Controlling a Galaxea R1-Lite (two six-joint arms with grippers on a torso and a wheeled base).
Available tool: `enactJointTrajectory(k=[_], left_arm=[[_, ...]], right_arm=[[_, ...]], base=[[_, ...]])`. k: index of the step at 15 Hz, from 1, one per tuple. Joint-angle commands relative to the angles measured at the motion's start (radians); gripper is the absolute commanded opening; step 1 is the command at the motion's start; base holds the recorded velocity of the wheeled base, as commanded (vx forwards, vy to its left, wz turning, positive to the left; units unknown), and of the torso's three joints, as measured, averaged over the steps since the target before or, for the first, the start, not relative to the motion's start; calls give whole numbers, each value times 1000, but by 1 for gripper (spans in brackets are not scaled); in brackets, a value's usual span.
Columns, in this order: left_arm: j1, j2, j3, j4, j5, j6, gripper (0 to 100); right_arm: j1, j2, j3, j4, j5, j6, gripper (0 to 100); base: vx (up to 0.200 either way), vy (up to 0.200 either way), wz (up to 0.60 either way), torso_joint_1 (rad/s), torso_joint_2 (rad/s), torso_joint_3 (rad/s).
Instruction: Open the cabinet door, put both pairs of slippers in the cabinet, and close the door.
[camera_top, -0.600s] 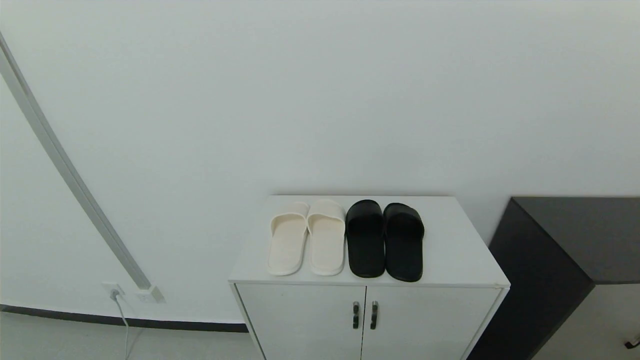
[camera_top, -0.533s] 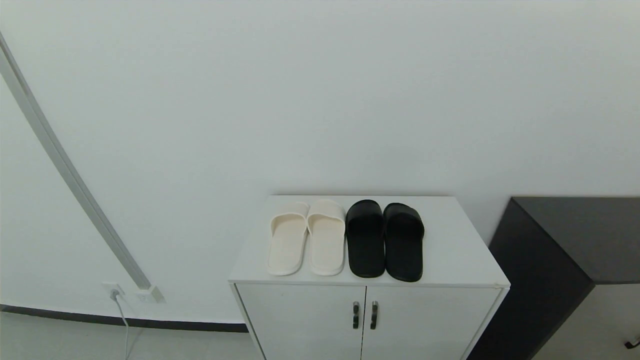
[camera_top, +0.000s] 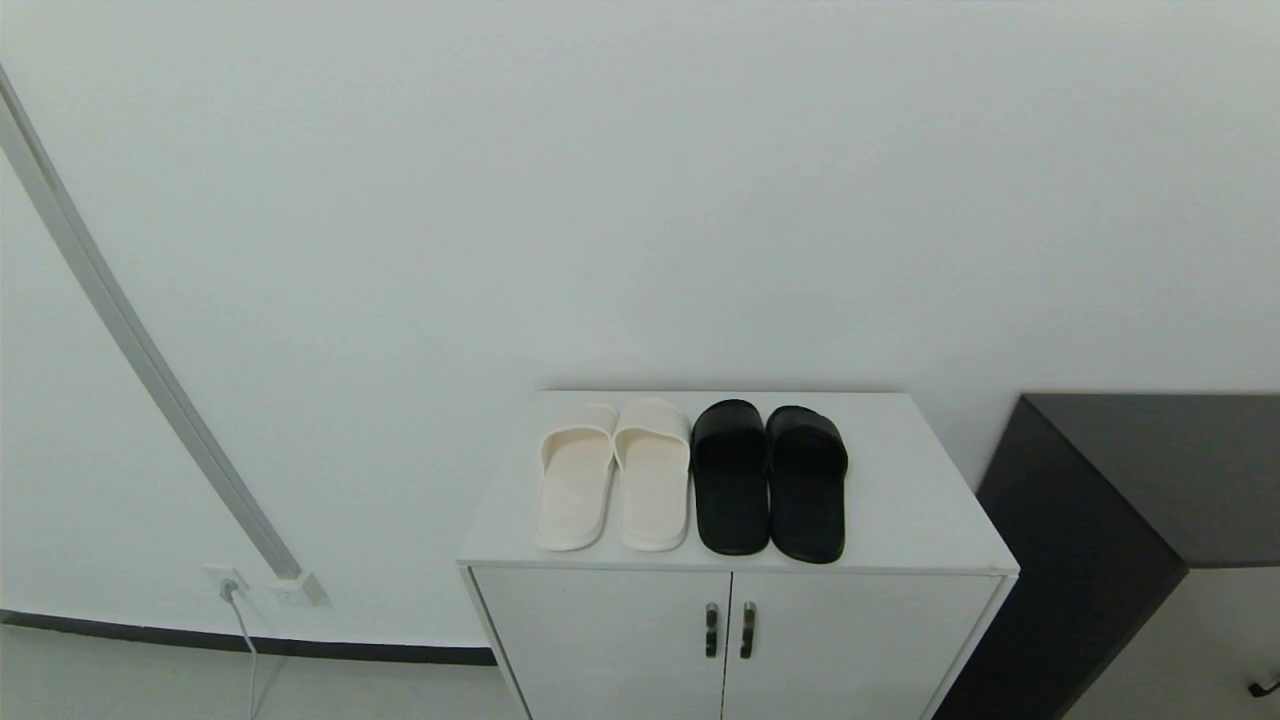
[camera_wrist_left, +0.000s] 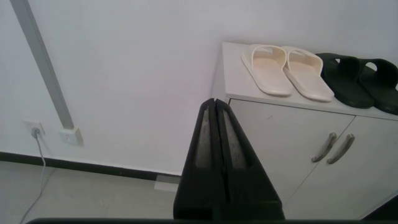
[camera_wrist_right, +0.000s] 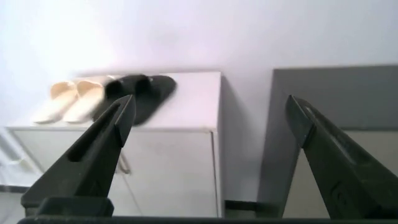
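Two pairs, white slippers (camera_top: 612, 478) and black slippers (camera_top: 770, 482), are still lying side by side atop the cabinet (camera_top: 905, 520), its doors (camera_top: 600, 640) staying closed; left claw (camera_wrist_left: 215, 106) is pressing together, right claw (camera_wrist_right: 209, 102) gaping wide, so opening is not yet beginning.

A white two-door cabinet (camera_top: 900, 520) stands shut. On its top, near the front edge, cream slippers (camera_top: 612, 475) lie left, black slippers (camera_top: 768, 480) right, pairs touching.
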Motion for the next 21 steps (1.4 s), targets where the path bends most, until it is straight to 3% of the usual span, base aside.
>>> enactJointTrajectory(k=[1,3,6,9,12,18,21], left_arm=[[0,1,0,0,-1,-1,0],[0,1,0,0,-1,-1,0],[0,1,-1,0,1,-1,0],[0,1,0,0,1,-1,0],[0,1,-1,0,4,-1,0],[0,1,0,0,4,-2,0],[0,1,0,0,4,-2,0]], right_arm=[[49,393,-80,-42,70,-14,100],[127,576,-43,-206,70,2,100],[260,814,-63,-332,17,29,100],[529,1068,-120,-521,-184,77,100],[668,1300,-252,-598,-403,114,100],[745,1671,-585,-614,-670,177,100],[771,1794,-686,-628,-751,212,100]], base=[[0,0,0,0,0,0],[0,0,0,0,0,0],[0,0,0,0,0,0],[0,0,0,0,0,0],[0,0,0,0,0,0],[0,0,0,0,0,0],[0,0,0,0,0,0]])
